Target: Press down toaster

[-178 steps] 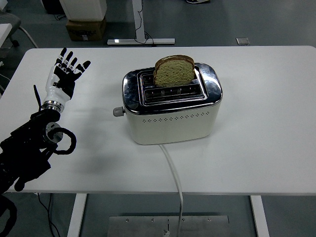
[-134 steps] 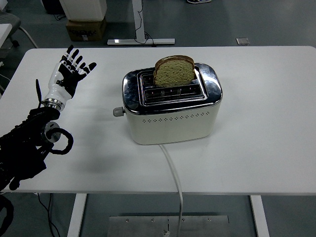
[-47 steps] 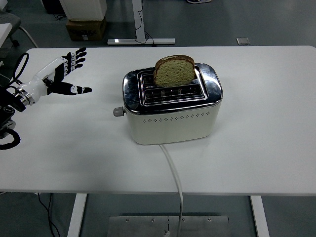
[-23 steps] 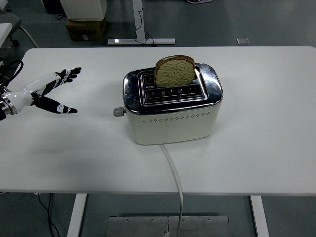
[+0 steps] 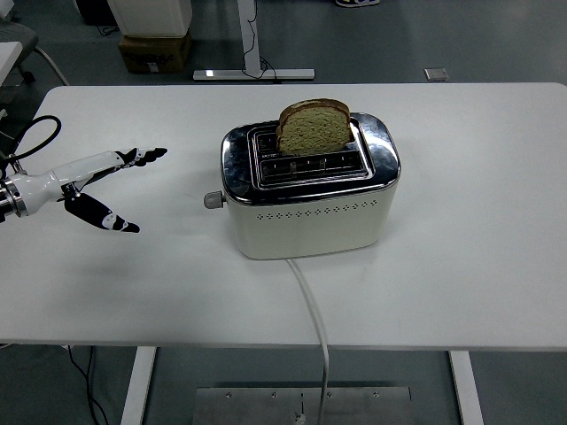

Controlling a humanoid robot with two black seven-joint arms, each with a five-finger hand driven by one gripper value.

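Head view. White table (image 5: 478,266) on a grey floor; cardboard box (image 5: 153,50) and a table-leg base (image 5: 253,74) beyond the far edge. Cream and chrome toaster (image 5: 308,189) stood near the table's middle, long axis running left to right, slots facing up. Bread slice (image 5: 313,126) upright in the rear slot, standing well proud of the top. Grey lever knob (image 5: 211,201) projected from the toaster's left end, raised. White power cord (image 5: 312,319) ran from the front face over the near edge. Nothing lay between hand and lever. Left hand (image 5: 102,184) held over the table's left side, well apart from the toaster, fingers (image 5: 146,156) extended toward it, thumb (image 5: 112,220) spread below; relaxed, grasping nothing, touching nothing.
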